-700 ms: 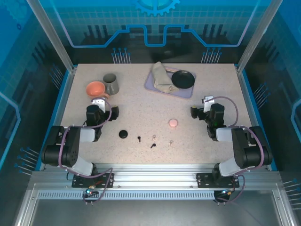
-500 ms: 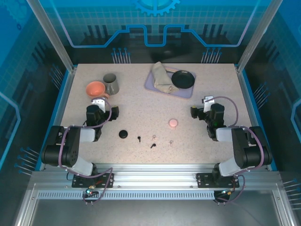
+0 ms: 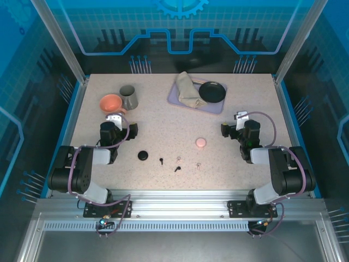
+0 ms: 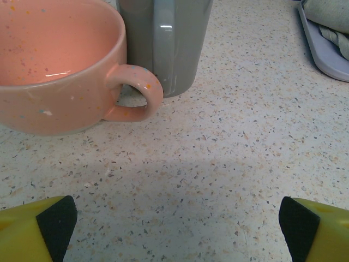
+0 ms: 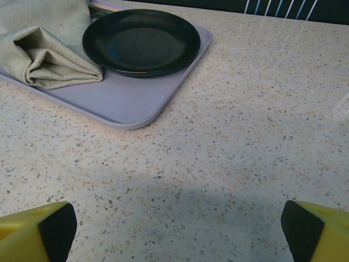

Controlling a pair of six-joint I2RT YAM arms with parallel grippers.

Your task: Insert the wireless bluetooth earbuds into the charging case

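- Progress: not started, by my read; all 4 buds lie loose on the bench, none in a case, nothing gripped
- left hand [image 4: 174,232]: fingers spread wide over bare bench, pinching nothing; sits at left of the top view, well apart from the buds
- right hand [image 5: 174,232]: also spread wide and empty; at right of the top view, facing the tray
- black case [image 3: 142,155], lower left of centre, and pink case [image 3: 201,142], right of centre; both look like shut round discs from above, can't be sure
- upper black earbud [image 3: 162,160] and lower black earbud [image 3: 178,168] near each other at lower centre; left pale earbud [image 3: 178,159] and right pale earbud [image 3: 198,164] just beside them; all between the 2 cases
- Left to do: prob. open a case, pick each bud, seat it; tiny stems, so fine pinches needed
- Room: blue-lit enclosure w/ clear panels and alu frame posts [image 3: 59,41]
- bench [image 3: 158,117]: pale speckled stone-look top, flat, matte
- tray [image 5: 117,101]: lilac, upper centre; holds dark plate [image 5: 142,41] and folded cloth [image 5: 46,41]
- pink cup [image 4: 54,65] and grey mug [image 4: 163,38] at upper left, touching or nearly so
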